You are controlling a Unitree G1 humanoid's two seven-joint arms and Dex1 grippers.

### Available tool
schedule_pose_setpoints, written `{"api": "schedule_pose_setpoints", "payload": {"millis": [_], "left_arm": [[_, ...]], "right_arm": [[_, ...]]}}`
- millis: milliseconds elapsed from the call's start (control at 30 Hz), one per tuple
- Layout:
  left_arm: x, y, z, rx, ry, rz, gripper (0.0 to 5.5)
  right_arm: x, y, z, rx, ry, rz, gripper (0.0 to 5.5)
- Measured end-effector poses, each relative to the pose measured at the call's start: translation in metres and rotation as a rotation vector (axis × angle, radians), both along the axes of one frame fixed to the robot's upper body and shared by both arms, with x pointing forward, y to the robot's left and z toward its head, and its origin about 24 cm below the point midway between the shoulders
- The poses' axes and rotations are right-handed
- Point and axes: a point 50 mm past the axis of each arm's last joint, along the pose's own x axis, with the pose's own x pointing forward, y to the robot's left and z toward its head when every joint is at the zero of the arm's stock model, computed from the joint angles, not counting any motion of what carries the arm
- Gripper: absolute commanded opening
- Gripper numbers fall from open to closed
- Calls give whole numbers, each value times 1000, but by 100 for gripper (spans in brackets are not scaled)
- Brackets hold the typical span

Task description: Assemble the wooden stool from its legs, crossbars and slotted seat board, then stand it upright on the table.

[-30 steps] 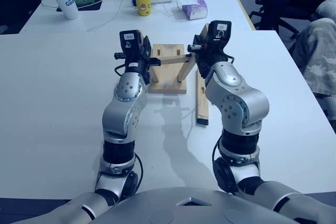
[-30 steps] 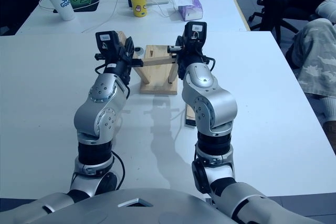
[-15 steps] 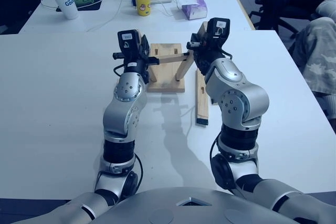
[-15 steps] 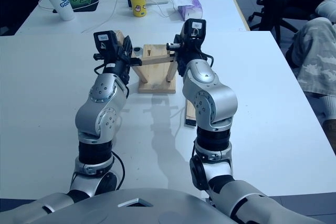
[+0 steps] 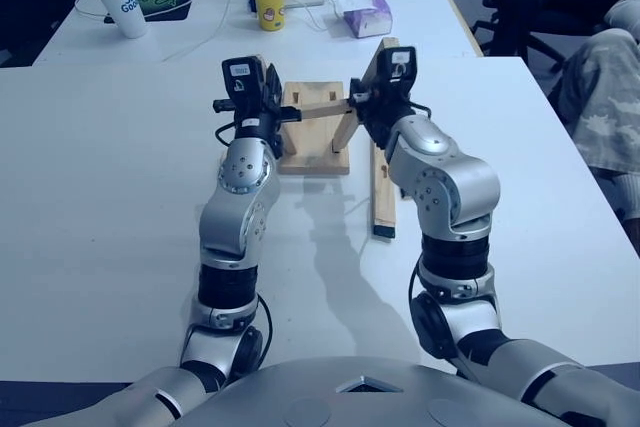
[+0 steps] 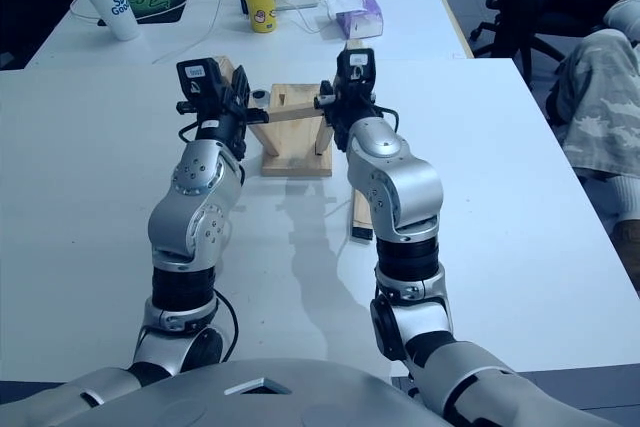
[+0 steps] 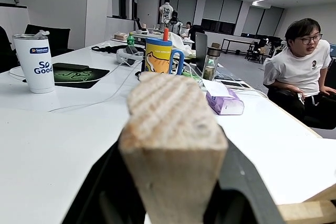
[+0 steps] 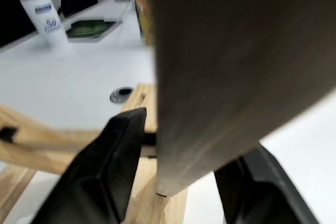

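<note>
Head views, upper centre: the slotted seat board (image 5: 315, 155) lies flat on the white table (image 5: 110, 197). A left leg (image 7: 170, 140) and a right leg (image 5: 345, 133) rise slanted from it, and a crossbar (image 5: 318, 111) spans between them. The left gripper (image 5: 270, 113) is clamped on the left leg, whose cut end sits between its dark fingers (image 7: 247, 187); the right gripper (image 5: 366, 105) is likewise closed on the right leg. A loose wooden piece (image 5: 382, 192) lies on the table just right of the board.
</note>
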Motion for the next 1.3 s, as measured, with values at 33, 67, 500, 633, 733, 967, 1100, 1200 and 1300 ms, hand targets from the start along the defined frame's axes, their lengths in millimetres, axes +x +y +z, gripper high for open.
{"api": "schedule_pose_setpoints", "payload": {"millis": [33, 67, 500, 633, 733, 967, 1100, 1200, 1300], "left_arm": [[0, 0, 0, 2, 1, 1, 103], [0, 0, 0, 3, 1, 2, 103], [1, 0, 1, 9, -3, 4, 103], [2, -1, 2, 14, -5, 4, 103], [2, -1, 2, 18, -7, 5, 103], [3, -2, 3, 32, -17, -5, 155], [3, -3, 3, 40, -23, -15, 177], [3, -3, 4, 43, -29, -18, 177], [3, -3, 4, 44, -34, -20, 177]], "right_arm": [[0, 0, 0, -4, 0, 1, 204], [0, 0, 0, -5, 0, 1, 204], [2, 0, -2, 20, -26, -1, 204], [3, -1, -3, 45, -31, -12, 204], [3, -1, -4, 64, -42, -16, 204], [3, -1, -6, 106, -72, -33, 207], [3, -1, -6, 114, -81, -34, 207], [3, -1, -6, 119, -88, -37, 207], [3, -1, -6, 122, -94, -39, 207]]}}
